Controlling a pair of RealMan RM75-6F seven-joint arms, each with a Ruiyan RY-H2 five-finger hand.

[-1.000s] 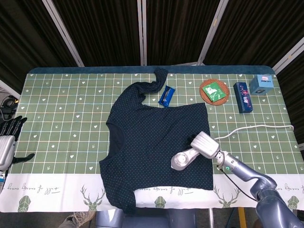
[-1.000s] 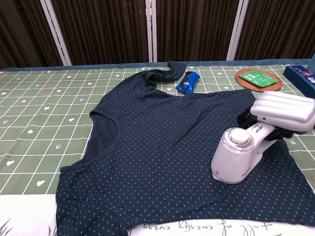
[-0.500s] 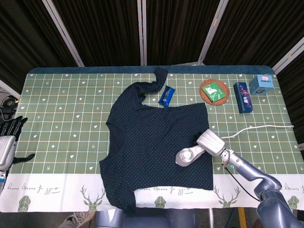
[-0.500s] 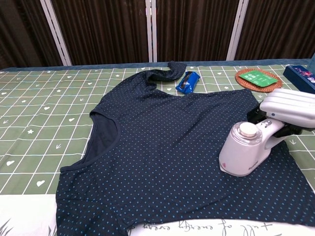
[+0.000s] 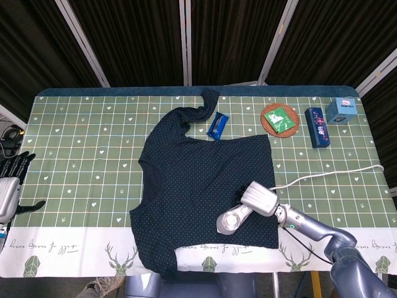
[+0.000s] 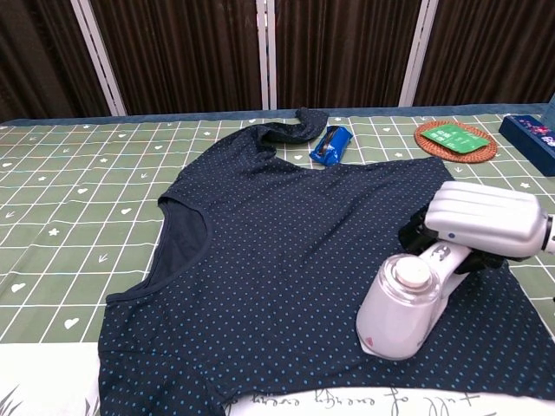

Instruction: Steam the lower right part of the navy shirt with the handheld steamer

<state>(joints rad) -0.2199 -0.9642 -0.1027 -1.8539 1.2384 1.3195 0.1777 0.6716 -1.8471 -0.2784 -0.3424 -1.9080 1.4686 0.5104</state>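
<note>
The navy dotted shirt lies flat in the middle of the table. A white handheld steamer rests head down on its lower right part, near the hem. My right hand grips the steamer's handle from the right, its silver back uppermost and dark fingers wrapped under. A white cord runs from the steamer toward the table's right edge. My left hand hangs off the table's left edge, dark fingers spread, holding nothing; the chest view does not show it.
A blue packet lies just above the shirt. A round woven coaster with a green card, a dark blue box and a light blue box stand at the back right.
My right hand has slid the steamer down and to the left over the shirt, closer to the hem. The left hand has not moved.
</note>
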